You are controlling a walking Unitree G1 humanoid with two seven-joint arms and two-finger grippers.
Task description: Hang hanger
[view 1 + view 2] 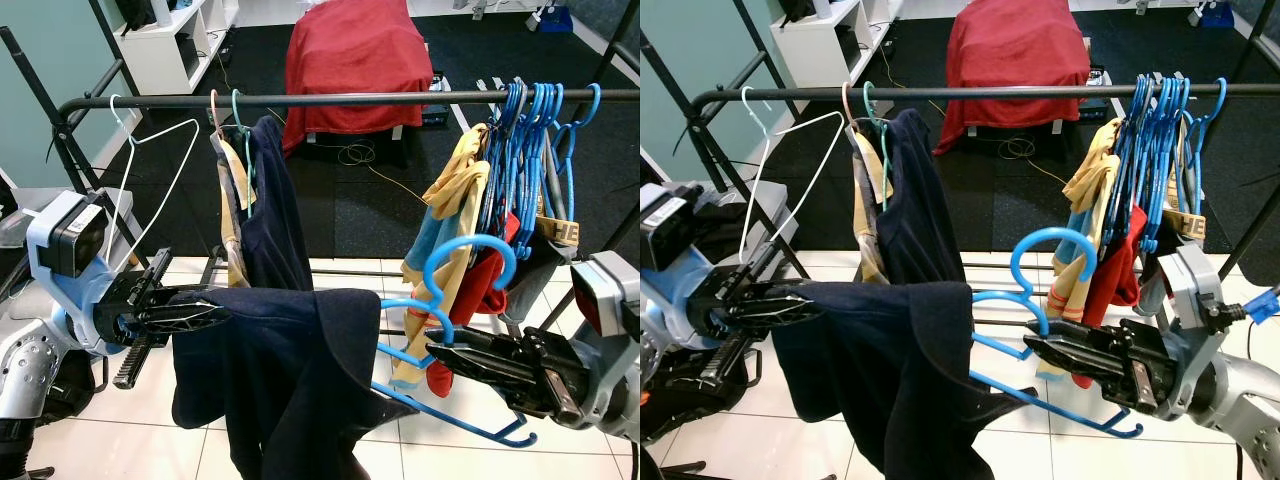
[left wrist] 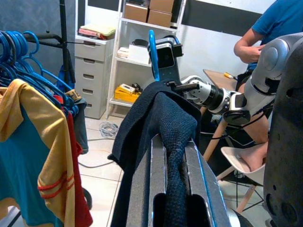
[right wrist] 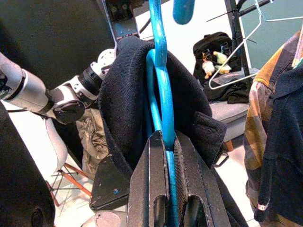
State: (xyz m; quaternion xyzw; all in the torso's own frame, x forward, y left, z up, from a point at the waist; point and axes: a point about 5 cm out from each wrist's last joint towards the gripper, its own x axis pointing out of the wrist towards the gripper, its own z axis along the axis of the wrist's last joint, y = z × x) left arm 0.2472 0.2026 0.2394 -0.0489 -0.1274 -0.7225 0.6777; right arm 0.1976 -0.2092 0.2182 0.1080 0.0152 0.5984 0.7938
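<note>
Both arms reach inward below the rail [image 1: 350, 99]: my left gripper [image 1: 185, 315] pinches the garment [image 1: 290, 370], right gripper [image 1: 455, 350] clamps the hanger [image 1: 440, 300].

From my feed, the thing carrying everything was a black clothes rail [image 1: 330, 99] running across the whole view. On it, toward the robot's left, hung a bare white wire hanger [image 1: 150, 190], and just beside that a dark navy shirt [image 1: 275, 215] over a plaid one on pale hangers. Way over on the right end, a tight bunch of blue hangers [image 1: 530, 150] was hooked on, with a yellow and blue top [image 1: 450, 215] and something red [image 1: 480, 285] dangling from them. Underneath it all was white tile floor [image 1: 100, 450].
</note>
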